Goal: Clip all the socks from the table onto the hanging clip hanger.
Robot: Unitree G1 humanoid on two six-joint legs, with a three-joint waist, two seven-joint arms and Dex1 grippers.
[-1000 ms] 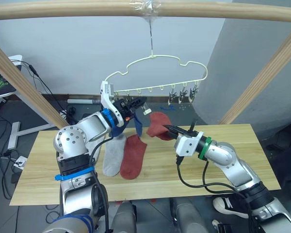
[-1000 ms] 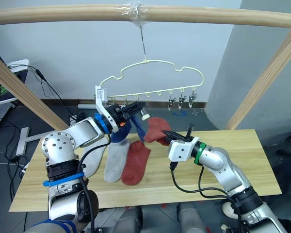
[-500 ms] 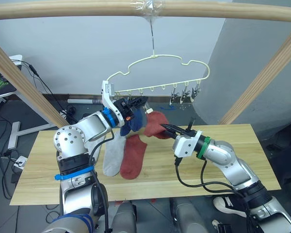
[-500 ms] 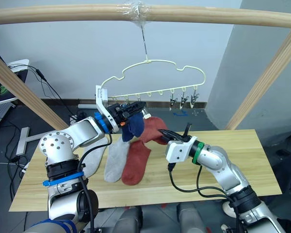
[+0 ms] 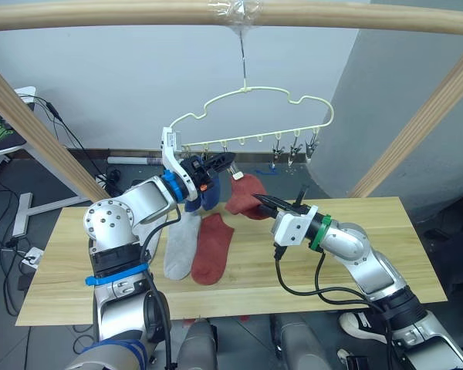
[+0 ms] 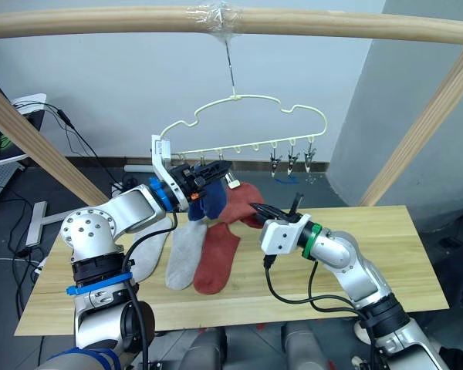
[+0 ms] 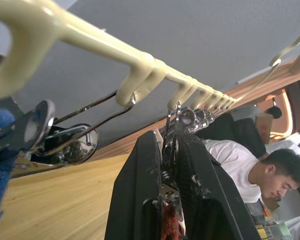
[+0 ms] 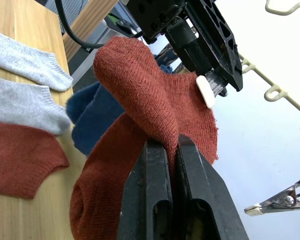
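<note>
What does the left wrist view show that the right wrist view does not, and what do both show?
Left wrist view alone: another clip beside the one in the left gripper, and a person in a white shirt. Right wrist view alone: the right gripper shut on a rust red sock, two grey socks and a second red sock lying flat. Both: the left gripper squeezing a metal clip, the clip hanger and the table.

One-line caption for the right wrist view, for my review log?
Right gripper shut on a rust red sock, lifted toward the left gripper beneath the clip hanger.
</note>
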